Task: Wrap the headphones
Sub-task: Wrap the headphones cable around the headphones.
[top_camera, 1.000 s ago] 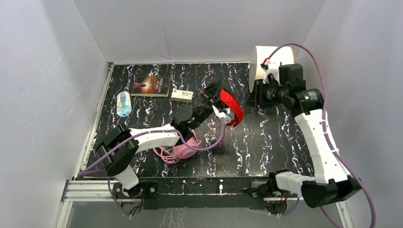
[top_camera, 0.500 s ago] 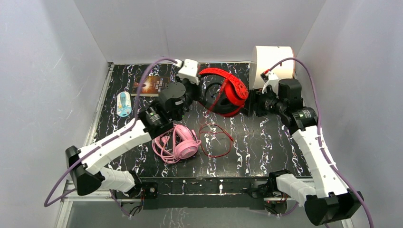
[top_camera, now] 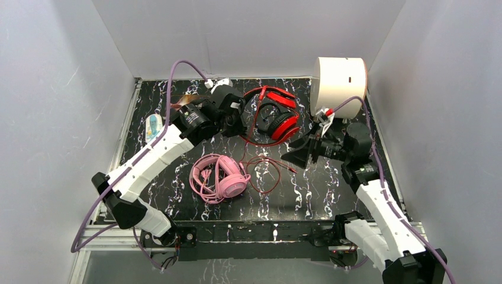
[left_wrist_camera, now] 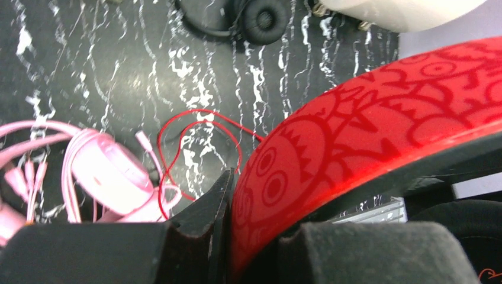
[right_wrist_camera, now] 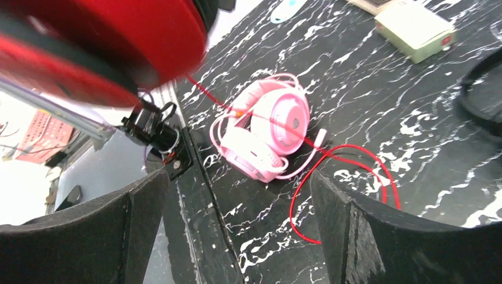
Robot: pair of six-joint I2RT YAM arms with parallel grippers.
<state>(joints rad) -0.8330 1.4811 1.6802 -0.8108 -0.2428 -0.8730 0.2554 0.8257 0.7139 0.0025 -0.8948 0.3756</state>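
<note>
Red headset (top_camera: 275,115), upper middle of the top view, is held up with its stiff band (left_wrist_camera: 367,136) pinched by the left end effector (top_camera: 240,118). Its thin, limp cable (top_camera: 266,158) trails onto the surface (top_camera: 319,189), likely best gathered near the earcup (top_camera: 285,125). Right end effector (top_camera: 298,157) spread, empty.

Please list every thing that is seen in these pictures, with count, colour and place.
red headset: 1, red and black, held up at far middle
red cable: 1, red, looped on the table
pink headset: 1, pink, near middle
black headset: 1, black, far side
cylinder: 1, white, far right corner
book: 1, brown, far left, partly hidden
packet: 1, blue-white, left edge
box: 1, pale green, far side
left pincer: 1, black, shut on red headset
right pincer: 1, black, open, empty
</note>
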